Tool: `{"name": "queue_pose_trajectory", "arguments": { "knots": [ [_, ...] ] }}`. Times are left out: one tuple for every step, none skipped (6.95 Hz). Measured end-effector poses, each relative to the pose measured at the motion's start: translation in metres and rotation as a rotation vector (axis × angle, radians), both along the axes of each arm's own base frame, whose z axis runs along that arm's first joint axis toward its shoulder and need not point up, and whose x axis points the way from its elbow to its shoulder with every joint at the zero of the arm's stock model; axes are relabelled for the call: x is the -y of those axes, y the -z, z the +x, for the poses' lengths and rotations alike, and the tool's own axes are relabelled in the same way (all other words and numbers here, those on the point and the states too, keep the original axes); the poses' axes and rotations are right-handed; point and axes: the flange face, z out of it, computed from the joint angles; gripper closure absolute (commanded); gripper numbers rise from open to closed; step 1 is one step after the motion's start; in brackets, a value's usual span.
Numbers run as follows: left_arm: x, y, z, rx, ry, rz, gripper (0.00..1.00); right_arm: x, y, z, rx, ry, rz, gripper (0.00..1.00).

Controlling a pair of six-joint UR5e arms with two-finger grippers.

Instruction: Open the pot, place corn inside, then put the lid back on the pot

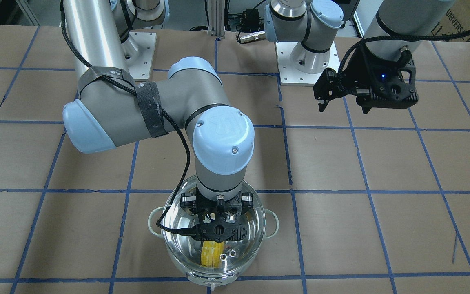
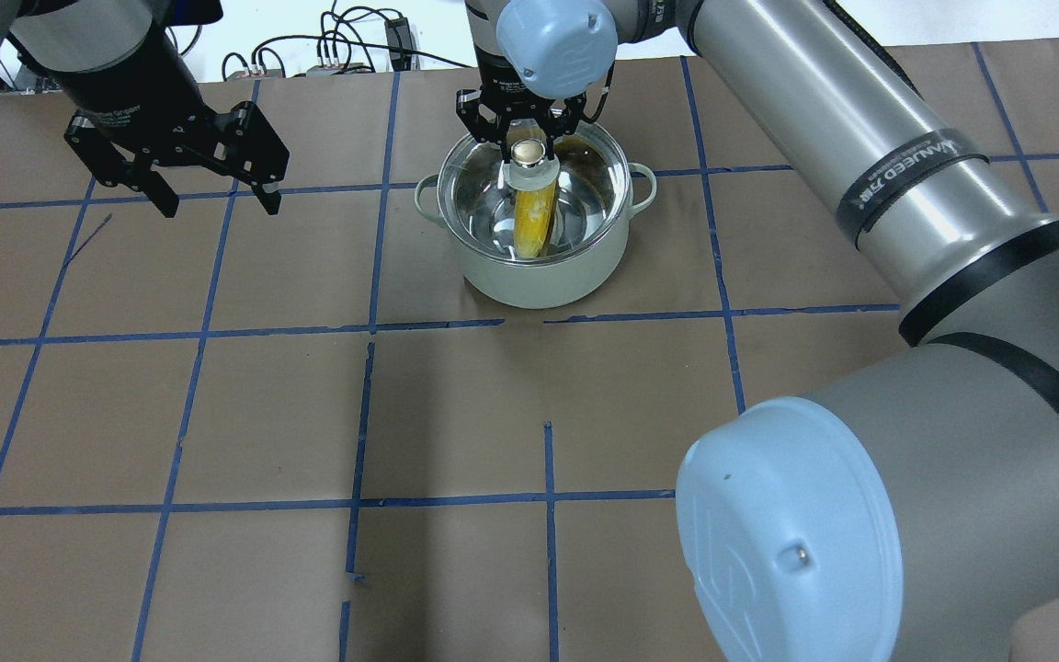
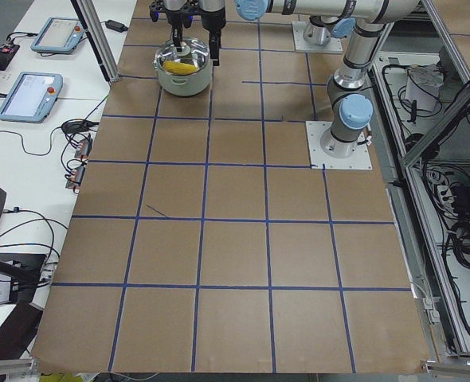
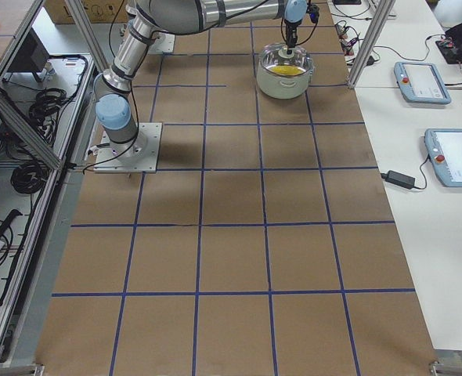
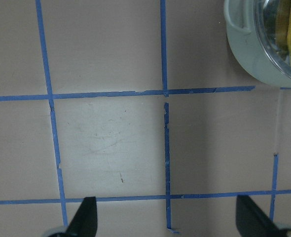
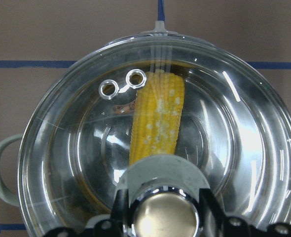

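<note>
The pot [image 2: 548, 276] stands at the far middle of the table, also seen in the front view [image 1: 153, 222] and the left wrist view [image 5: 249, 54]. The corn [image 2: 529, 221] lies inside it, seen through the glass [image 6: 158, 118]. The lid [image 2: 585, 193] covers the pot's mouth; I cannot tell whether it rests on the rim or hovers just above. My right gripper [image 2: 528, 152] comes straight down and is shut on the lid's knob [image 6: 163, 215]. My left gripper [image 2: 217, 198] is open and empty above the table, about a grid square to the left of the pot.
Brown paper with a blue tape grid [image 2: 364, 414] covers the table. The right arm's elbow [image 2: 796, 552] hangs large over the near right. The arm bases [image 1: 304, 61] stand at the robot's edge. Tablets and cables [image 3: 28, 91] lie on a side table.
</note>
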Motion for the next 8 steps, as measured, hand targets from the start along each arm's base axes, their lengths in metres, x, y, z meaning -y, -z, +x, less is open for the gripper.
{"name": "queue_pose_trajectory", "arguments": {
  "knots": [
    [0.000,0.000,0.000,0.001,0.000,0.000,0.00,0.000,0.001,0.000,0.000,0.000,0.002,0.19],
    [-0.001,0.000,0.000,0.001,0.000,0.000,0.00,0.001,0.002,-0.001,0.002,-0.002,0.005,0.00],
    [-0.001,0.000,0.000,0.001,0.000,0.000,0.00,0.001,0.000,-0.002,0.007,-0.006,0.007,0.00],
    [-0.001,0.000,0.000,0.001,0.000,0.000,0.00,0.002,-0.010,-0.008,0.022,-0.005,0.005,0.00],
    [-0.001,0.000,0.000,0.001,0.000,0.001,0.00,0.005,-0.021,-0.018,0.042,0.000,0.001,0.00],
    [-0.001,0.000,0.000,0.002,0.000,0.001,0.00,0.010,-0.035,-0.035,0.053,0.004,-0.014,0.00],
    [-0.001,0.001,0.000,0.002,0.000,0.001,0.00,0.017,-0.052,-0.059,0.059,-0.003,-0.040,0.00],
    [-0.001,0.000,0.000,0.003,0.000,0.001,0.00,0.022,-0.071,-0.087,0.062,-0.022,-0.065,0.00]
  ]
}}
